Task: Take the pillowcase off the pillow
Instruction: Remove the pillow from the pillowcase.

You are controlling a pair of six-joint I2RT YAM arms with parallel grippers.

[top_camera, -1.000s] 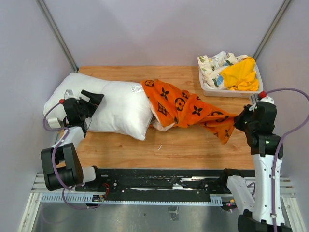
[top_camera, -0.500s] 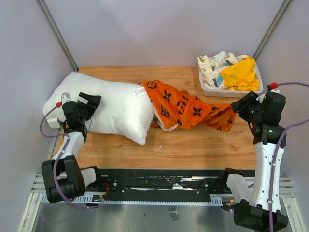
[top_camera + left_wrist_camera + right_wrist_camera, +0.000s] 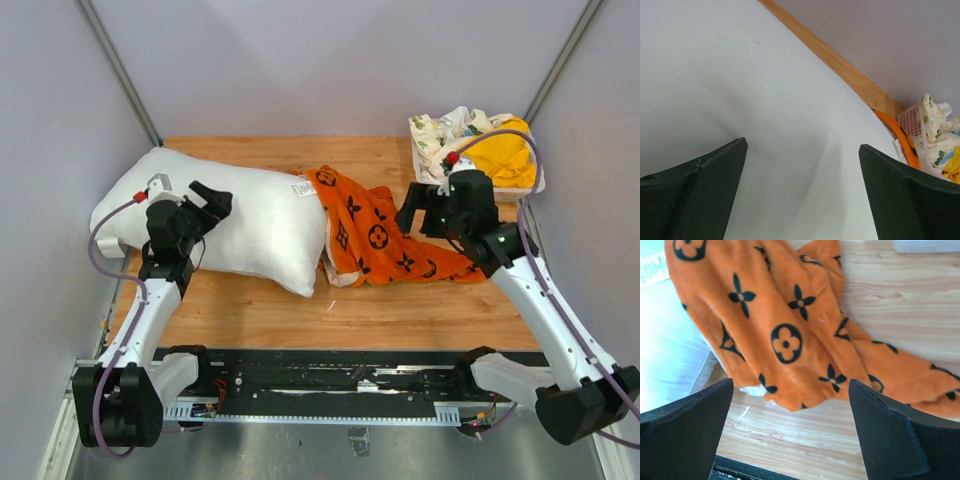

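**Pillowcase [image 3: 375, 238] crumpled on the desk [image 3: 400, 300], abutting the right end of the pillow [image 3: 240, 215].**
Soft, light, limp cloth (likely to bunch): a raised fold or the far hem suits a pinch. The right pincer [image 3: 408, 212] gapes above it, and the left pincer [image 3: 215, 203] gapes over the pillow.

The left gripper [image 3: 208, 203] points forward, jaws wide apart; the right gripper [image 3: 412, 213] faces left, likewise gaping (both empty).
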